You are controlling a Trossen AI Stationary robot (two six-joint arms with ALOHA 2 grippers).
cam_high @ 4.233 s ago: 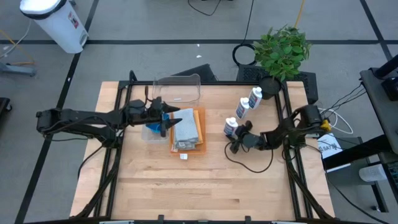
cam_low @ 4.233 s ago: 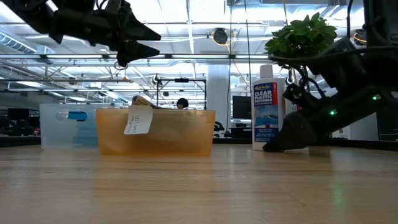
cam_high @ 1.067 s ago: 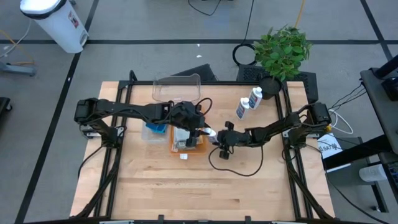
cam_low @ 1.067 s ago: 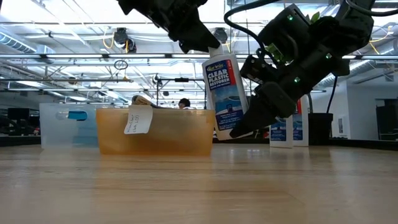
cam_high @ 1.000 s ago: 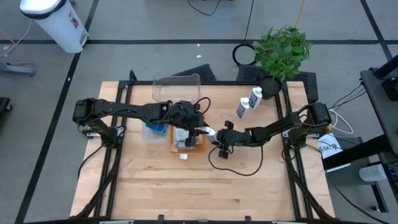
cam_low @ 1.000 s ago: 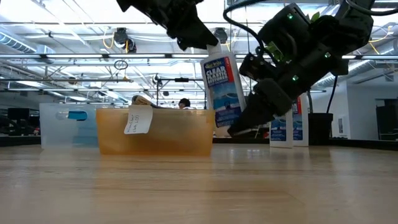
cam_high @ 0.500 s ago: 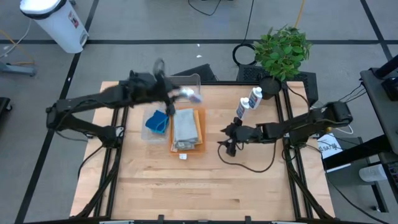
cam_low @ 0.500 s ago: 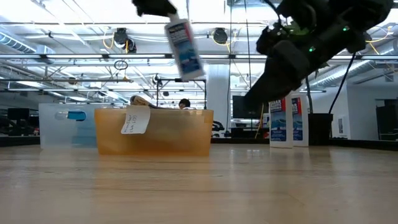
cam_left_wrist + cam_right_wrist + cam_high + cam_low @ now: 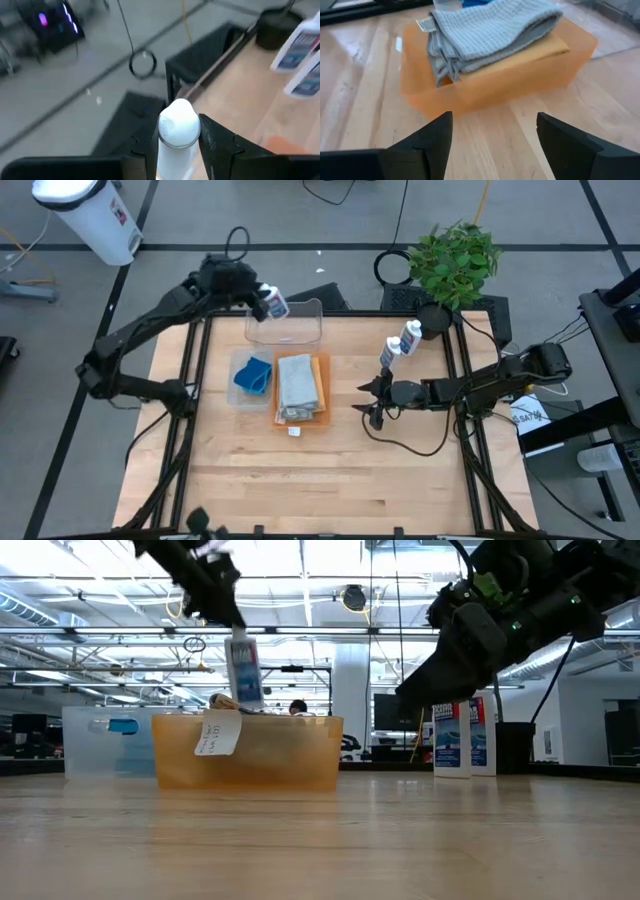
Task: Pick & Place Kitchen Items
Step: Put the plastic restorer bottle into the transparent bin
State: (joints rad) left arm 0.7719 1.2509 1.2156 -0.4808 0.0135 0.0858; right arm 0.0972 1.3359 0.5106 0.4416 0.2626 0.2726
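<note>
My left gripper is shut on a small white blue-labelled bottle, high over the far left corner of the clear plastic tub. In the low view the bottle hangs below the gripper. My right gripper is open and empty, right of the orange bin. A grey folded cloth lies in the bin. Two more bottles stand at the far right. A blue cloth lies left of the grey cloth. My left gripper pinches the bottle's neck, just under the round white cap, between its two fingers. The fingers come from above. The bottle hangs below them, slightly tilted, clear of the tub and the table.
A green potted plant stands at the far right corner. The clear bin holding the blue cloth lies beside the orange bin. Bare wood stretches along the table's near half. A cable trails by the right arm.
My left gripper has taken the bottle from my right gripper and carried it up and toward the far left, to above the tub's corner. My right gripper has come away from the bottle and drawn back a little toward the right edge.
</note>
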